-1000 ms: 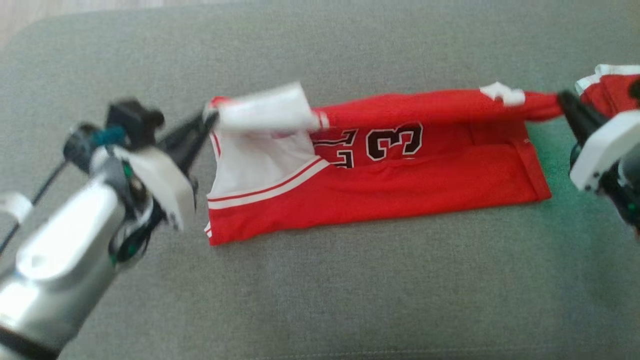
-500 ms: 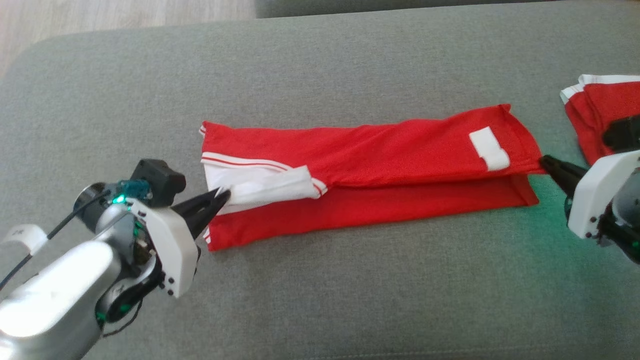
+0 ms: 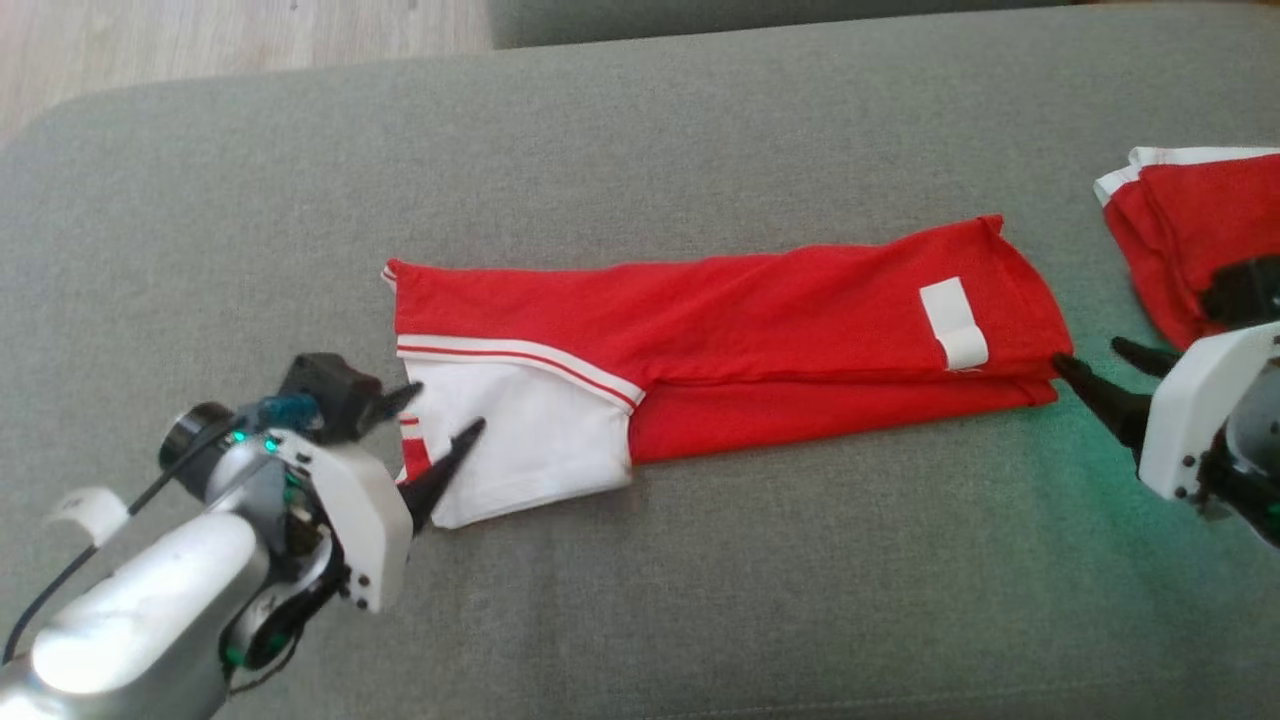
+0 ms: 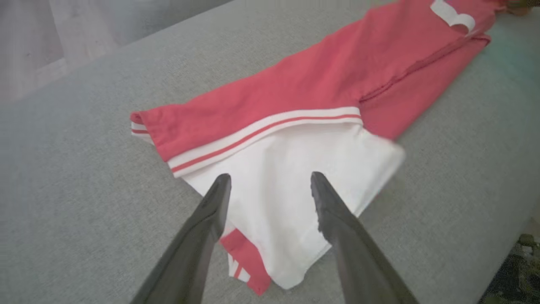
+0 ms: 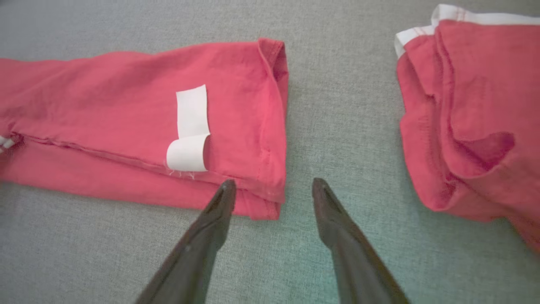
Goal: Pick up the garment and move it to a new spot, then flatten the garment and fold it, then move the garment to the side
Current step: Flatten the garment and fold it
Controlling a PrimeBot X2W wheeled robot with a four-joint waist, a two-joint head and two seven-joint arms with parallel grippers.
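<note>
Head view, garment: folded lengthwise into a long red strip, lying flat on the grey cushion. A second ago it hung lifted, with its black numbers showing.
Head view, left gripper: at the garment's left end, fingers spread with nothing between them. Half a second ago it was pinched on the white flap.
Head view, white panel: dropped since then, now spread flat over the garment's left end.
Head view, right gripper: at the garment's right hem, fingers parted. Half a second ago they were closed at that edge.
Head view, second red garment: right of the garment, apart from it.
Left wrist view, left gripper: wide apart over the garment's white panel, clamping no cloth.
Left wrist view, garment: red strip running away from the panel.
Right wrist view, right gripper: spread across the garment's near right corner, not clamping it.
Right wrist view, white tag: on the garment near its right hem, lower end curled.
Right wrist view, second red garment: right of the garment, with bare cushion between them.
</note>
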